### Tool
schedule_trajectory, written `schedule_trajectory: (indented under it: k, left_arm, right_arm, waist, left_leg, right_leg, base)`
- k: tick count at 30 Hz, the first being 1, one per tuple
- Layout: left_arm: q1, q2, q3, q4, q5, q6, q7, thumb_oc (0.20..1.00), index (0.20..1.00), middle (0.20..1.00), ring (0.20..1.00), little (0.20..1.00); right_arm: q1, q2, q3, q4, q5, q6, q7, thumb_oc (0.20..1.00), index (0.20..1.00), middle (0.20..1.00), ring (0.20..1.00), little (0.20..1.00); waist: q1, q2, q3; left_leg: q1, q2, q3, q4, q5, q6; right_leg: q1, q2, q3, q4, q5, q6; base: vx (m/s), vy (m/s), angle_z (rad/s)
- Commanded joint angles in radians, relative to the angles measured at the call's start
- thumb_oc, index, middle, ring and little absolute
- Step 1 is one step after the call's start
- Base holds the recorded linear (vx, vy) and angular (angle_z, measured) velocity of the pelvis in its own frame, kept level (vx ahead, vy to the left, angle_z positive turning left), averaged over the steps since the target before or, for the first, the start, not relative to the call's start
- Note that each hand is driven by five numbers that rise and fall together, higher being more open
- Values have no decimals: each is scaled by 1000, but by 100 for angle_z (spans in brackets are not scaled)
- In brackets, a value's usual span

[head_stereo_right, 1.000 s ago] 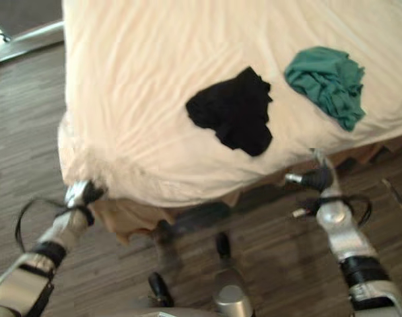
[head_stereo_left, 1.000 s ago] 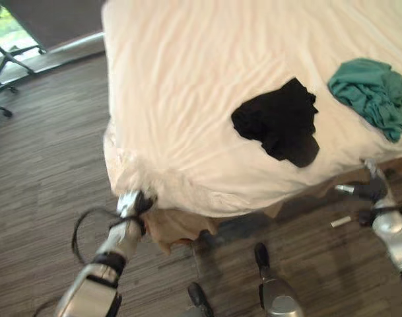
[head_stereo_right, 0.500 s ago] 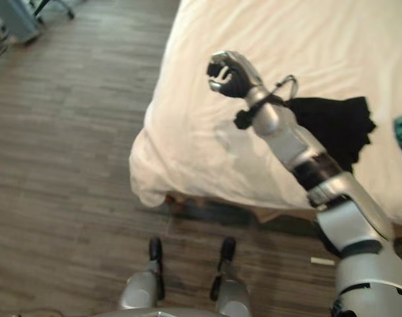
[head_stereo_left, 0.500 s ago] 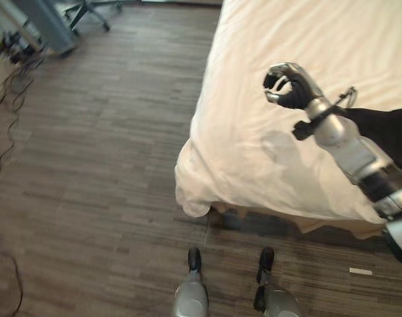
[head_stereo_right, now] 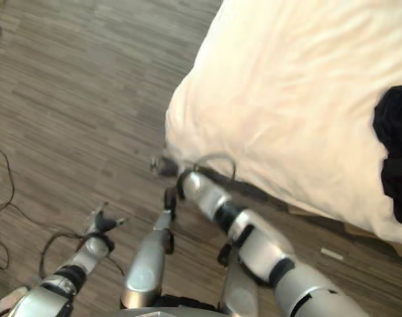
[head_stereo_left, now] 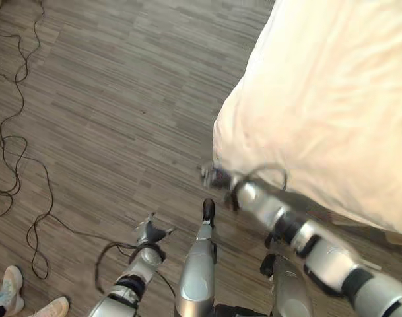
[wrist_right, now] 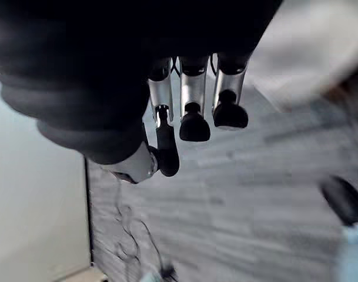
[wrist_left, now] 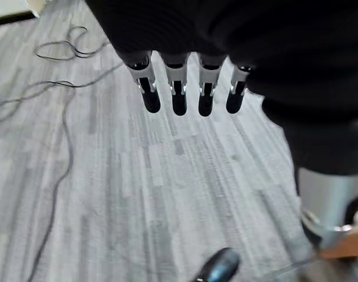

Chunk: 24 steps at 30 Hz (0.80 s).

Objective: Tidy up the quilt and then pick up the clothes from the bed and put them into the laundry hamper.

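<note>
We are looking down at the floor (head_stereo_left: 108, 99), which is taking up most of what lies ahead of and beside both hands, with the bed (head_stereo_left: 333, 99) rising on the far side of our right hand. The quilt (head_stereo_right: 286, 105) is covering the bed corner in soft folds and is draping over the edge just beyond that hand; it is looking fairly smooth here, so we judge the tidying step to be nearly done or finished, with the clothes step coming up. A piece of black clothing (head_stereo_right: 395, 152) is lying on the quilt well beyond our right arm, further along the bed, touching neither hand. No hamper is showing near either hand.

Our right hand (head_stereo_left: 216, 177) is hanging low just beside the draped quilt corner. In the right wrist view its fingers (wrist_right: 194, 117) are curling part way in with the thumb set close to them, and they are gripping nothing. Our left hand (head_stereo_left: 150, 232) is hanging well apart from the bed, low over the floor, with its fingers (wrist_left: 177, 91) straight and relaxed and nothing between them. Loose cables (head_stereo_left: 16, 152) are trailing over the floor out past the left hand, and a person's shoes (head_stereo_left: 30, 298) are standing on the floor behind and outside it.

Next, we are judging that the move calls for turning back toward the bed, raising the right hand over the quilt, spreading its fingers, and reaching across to the black clothing before closing on it.
</note>
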<state>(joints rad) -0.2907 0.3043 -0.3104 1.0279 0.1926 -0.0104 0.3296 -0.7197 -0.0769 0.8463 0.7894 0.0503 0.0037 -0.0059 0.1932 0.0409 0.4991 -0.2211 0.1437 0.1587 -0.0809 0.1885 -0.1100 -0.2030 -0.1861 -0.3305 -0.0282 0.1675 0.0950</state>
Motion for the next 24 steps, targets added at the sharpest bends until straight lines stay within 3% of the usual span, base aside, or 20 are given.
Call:
schedule_trajectory:
  k: [1,4,5,9,11,14,18,21,24]
  left_arm:
    - [65,25,-61,61,-65,-15,-15,1000,1000,1000,1000,1000]
    - [63,21,-64,58,-67,-20,-26,1000,1000,1000,1000,1000]
    - [79,24,-47,58,-59,-19,-30,1000,1000,1000,1000,1000]
    - [84,33,-36,71,-38,-21,-29,1000,1000,1000,1000,1000]
    - [53,40,-13,88,-52,-23,-36,1000,1000,1000,1000,1000]
    - [34,58,-28,66,-42,-21,-44,1000,1000,1000,1000,1000]
    - [21,78,-67,40,-2,-18,-62,1000,1000,1000,1000,1000]
    - [29,75,-93,28,32,-9,-74,1000,1000,1000,1000,1000]
    - [48,73,-62,-7,3,-6,-112,1000,1000,1000,1000,1000]
  right_arm:
    - [74,12,46,-38,109,-8,134,200,200,200,200,200]
    - [114,-4,72,-159,206,-21,186,200,200,200,200,200]
    - [119,-62,48,-378,306,-80,195,200,200,200,200,200]
    - [98,-149,-48,-592,398,-139,186,200,200,200,200,200]
    - [56,-170,-118,-634,454,-175,137,200,200,200,200,200]
    - [-16,-235,-201,-632,437,-218,52,200,200,200,200,200]
    - [-91,-313,-303,-510,357,-214,-62,200,200,200,200,200]
    - [-87,-336,-331,-416,306,-194,-112,200,200,200,200,200]
    - [86,-399,-465,-187,263,-135,-134,200,200,200,200,200]
  waist:
    - [-8,2,-97]
    - [-22,-13,-133]
    - [-47,-36,-161]
    - [-88,-50,-163]
    - [-112,-46,-149]
    - [-127,-26,-101]
    - [-137,8,-56]
    - [-148,17,-41]
    - [-171,17,-37]
  left_leg:
    - [17,31,-9,20,-69,-56]
    - [42,31,-10,8,-72,-58]
    - [86,34,-2,4,-87,-56]
    - [104,40,16,6,-93,-54]
    - [100,45,32,16,-94,-53]
    - [44,52,52,80,-102,-55]
    - [-75,64,63,181,-119,-59]
    - [-112,64,66,214,-132,-54]
    - [-116,65,71,283,-184,-44]
  right_leg:
    - [-27,-53,32,118,-146,92]
    - [2,-43,32,91,-140,93]
    - [35,-32,41,80,-148,91]
    - [27,-24,62,85,-150,89]
    - [0,-19,86,96,-149,88]
    - [-66,-24,112,130,-147,87]
    - [-168,-42,118,209,-160,80]
    - [-216,-47,132,249,-167,79]
    - [-228,-52,142,298,-185,76]
  base:
    - [97,-47,-13]
    - [116,-47,-8]
    - [195,-71,-12]
    - [43,-14,-22]
    - [-39,17,-34]
    - [-112,-1,-38]
    - [-108,-6,-12]
    - [-63,26,-6]
    - [-3,62,-20]
